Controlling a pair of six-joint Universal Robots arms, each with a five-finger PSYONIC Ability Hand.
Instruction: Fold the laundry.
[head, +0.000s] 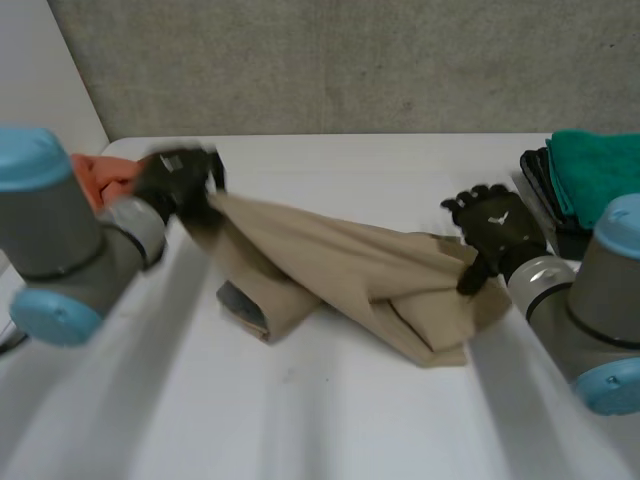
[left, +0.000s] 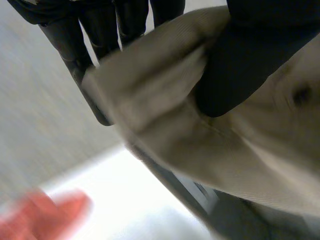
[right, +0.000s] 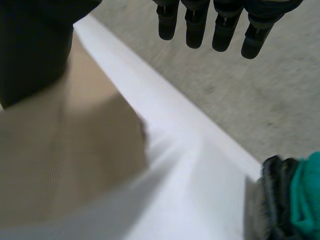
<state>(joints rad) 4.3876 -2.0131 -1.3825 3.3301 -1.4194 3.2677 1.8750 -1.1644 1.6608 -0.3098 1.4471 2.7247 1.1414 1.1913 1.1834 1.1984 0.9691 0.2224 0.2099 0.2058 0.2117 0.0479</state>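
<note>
The tan cloth lies across the middle of the counter, bunched and partly doubled over itself. One end is raised off the surface toward the robot's left, and the other end lies heaped near the right arm. A grey inner face shows at a fold on the near side.

Judged from its drape and creases, it is soft, light and limp. It will not hold any shape, and layers will slide over each other, so you should expect it to sag wherever it is unsupported. Take hold at corners or along a hem, not in the bunched middle, and spread it flat before you fold.

The left hand has the raised end pinched between thumb and fingers, which its wrist view confirms. There the cloth is clamped under the thumb of this hand.

The right hand is over the heaped end with its fingers straight and spread, gripping nothing. Its thumb lies down against the cloth. In its wrist view the fingers are clear of the fabric.

No basket or bin is visible. At the counter's right edge a teal cloth sits folded on a dark stack. An orange cloth lies at the far left, behind the left hand.
</note>
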